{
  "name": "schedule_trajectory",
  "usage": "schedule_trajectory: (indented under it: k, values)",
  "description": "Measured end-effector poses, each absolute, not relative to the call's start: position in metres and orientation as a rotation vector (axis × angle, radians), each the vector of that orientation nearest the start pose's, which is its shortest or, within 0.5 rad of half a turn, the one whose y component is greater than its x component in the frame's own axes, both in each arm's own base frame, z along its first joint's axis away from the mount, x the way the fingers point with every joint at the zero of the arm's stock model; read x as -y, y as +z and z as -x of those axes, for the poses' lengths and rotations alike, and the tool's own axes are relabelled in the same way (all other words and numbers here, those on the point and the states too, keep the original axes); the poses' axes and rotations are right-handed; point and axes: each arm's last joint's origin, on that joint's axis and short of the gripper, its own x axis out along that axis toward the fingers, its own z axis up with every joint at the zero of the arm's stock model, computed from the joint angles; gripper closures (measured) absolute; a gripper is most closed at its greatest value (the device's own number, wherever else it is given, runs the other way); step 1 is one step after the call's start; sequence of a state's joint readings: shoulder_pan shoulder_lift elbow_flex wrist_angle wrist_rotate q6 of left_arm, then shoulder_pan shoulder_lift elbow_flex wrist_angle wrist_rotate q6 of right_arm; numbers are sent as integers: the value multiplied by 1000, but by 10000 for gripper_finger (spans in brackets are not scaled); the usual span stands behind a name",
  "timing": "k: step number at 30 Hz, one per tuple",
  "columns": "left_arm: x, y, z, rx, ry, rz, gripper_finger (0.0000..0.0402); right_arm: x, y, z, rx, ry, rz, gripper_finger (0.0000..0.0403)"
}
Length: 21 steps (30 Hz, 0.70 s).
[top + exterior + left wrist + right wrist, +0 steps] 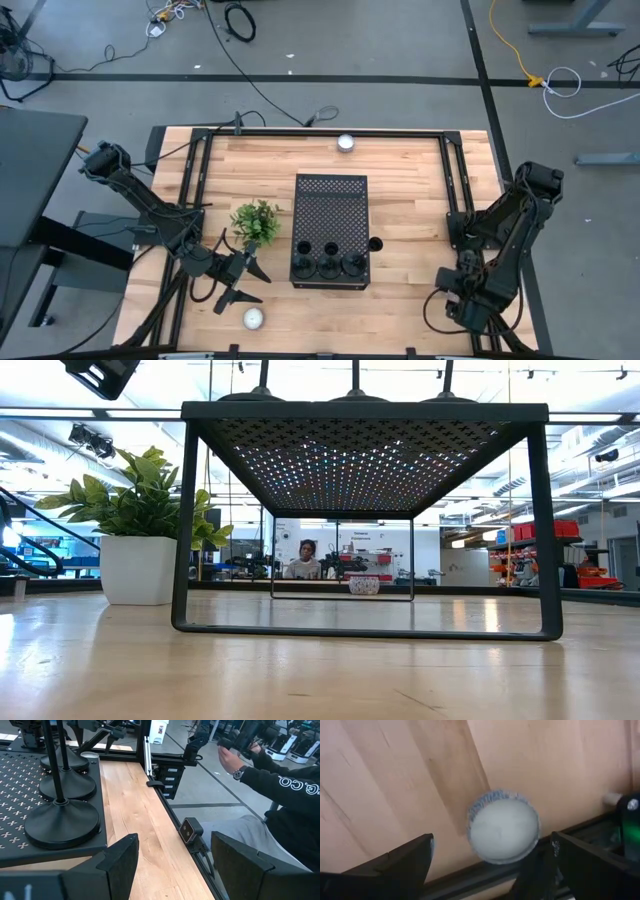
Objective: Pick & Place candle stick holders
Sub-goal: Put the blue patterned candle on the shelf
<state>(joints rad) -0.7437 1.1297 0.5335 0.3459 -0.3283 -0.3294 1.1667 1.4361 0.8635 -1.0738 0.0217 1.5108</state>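
Three black candle stick holders [328, 265] stand in a row by their round bases [62, 822] on the near end of a black perforated stand [330, 205]. The small dark round piece [376, 244] seen just right of the stand is the top of the rightmost holder. My left gripper [245, 283] is left of the stand near the table's front edge, open, with only bare wood between its fingers [172, 865]. My right gripper [492, 857] points down at the near right of the table, open above a small white candle [504, 830] that lies on the wood beside the table's frame rail.
A potted green plant [256, 222] stands left of the stand. White candles lie at the far edge [346, 142] and the near left [253, 318]. A person [280, 795] sits past the table's near edge. Bare wood [420, 200] lies to the right of the stand.
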Motion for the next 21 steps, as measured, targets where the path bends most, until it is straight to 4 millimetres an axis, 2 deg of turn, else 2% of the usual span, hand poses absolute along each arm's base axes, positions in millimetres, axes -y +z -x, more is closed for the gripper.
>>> schedule_trajectory:
  k: [7,14,21]
  values:
    - [153,231,-180,-282,-372,194,154,-208,186,-90,-1523,-303,-348,4]
    - [153,231,-180,-282,-372,195,154,-208,186,-90,-1530,-291,-354,4]
    - [153,231,-180,-282,-372,194,154,-214,187,-95,-1508,-172,-343,5]
